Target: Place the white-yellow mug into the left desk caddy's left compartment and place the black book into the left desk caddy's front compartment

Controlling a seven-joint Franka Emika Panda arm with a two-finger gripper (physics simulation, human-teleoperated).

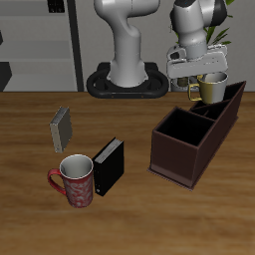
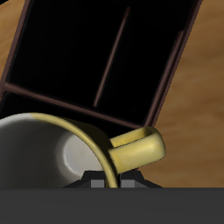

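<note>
My gripper (image 1: pixel 204 76) is shut on the white-yellow mug (image 1: pixel 212 90) and holds it in the air over the far end of the left desk caddy (image 1: pixel 189 149), a long dark maroon box with inner dividers. The wrist view shows the mug (image 2: pixel 48 144) close up, with its yellow handle (image 2: pixel 140 149) sticking out sideways. Beneath it lie the caddy's dark compartments, split by thin dividers (image 2: pixel 112 61). The black book (image 1: pixel 108 165) stands upright on the table, well away from the caddy and nearer the front edge.
A red patterned mug (image 1: pixel 76 180) stands right beside the black book. A small grey book (image 1: pixel 62 128) stands farther back. The robot's base (image 1: pixel 127 80) is at the back of the wooden table (image 1: pixel 129 224).
</note>
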